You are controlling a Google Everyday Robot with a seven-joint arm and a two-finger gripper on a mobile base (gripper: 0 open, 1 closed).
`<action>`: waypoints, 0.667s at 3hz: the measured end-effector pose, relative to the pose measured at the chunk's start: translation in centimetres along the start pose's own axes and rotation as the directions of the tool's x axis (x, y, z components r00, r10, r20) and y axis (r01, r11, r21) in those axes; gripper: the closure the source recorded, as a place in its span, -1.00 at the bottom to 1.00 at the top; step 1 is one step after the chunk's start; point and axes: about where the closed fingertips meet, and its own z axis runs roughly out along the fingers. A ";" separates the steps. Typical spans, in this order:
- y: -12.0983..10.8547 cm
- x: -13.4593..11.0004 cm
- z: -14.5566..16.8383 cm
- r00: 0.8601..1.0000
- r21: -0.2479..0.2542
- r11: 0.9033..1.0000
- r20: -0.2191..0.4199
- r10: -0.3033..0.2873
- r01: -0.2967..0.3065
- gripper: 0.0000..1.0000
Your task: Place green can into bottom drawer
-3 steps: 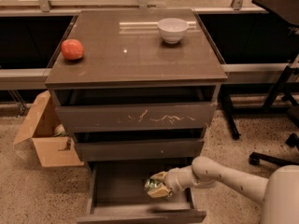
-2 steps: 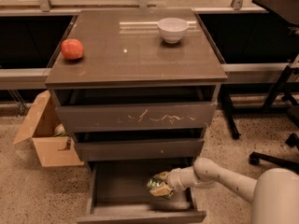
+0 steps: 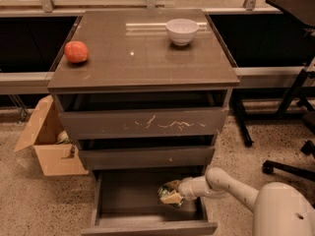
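Low in the frame, right of centre, I see my hand reaching into the open bottom drawer from the right. Its fingers are opening around the green can, which sits over the right part of the drawer's grey floor; I cannot tell whether it touches the floor. On the surface above, a red-orange fruit lies at upper left and a white bowl stands near the top centre.

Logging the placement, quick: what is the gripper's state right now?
The gripper: opening around the small mottled green can, down inside the open dark grey-brown bottom drawer.
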 end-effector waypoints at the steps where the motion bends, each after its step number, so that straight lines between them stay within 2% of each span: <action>1: -1.1 0.7 0.3 1.000 -0.001 1.000 0.011 0.015 -0.015 -0.78; 2: -1.9 1.4 0.1 0.999 0.007 0.999 0.023 0.032 -0.032 -1.00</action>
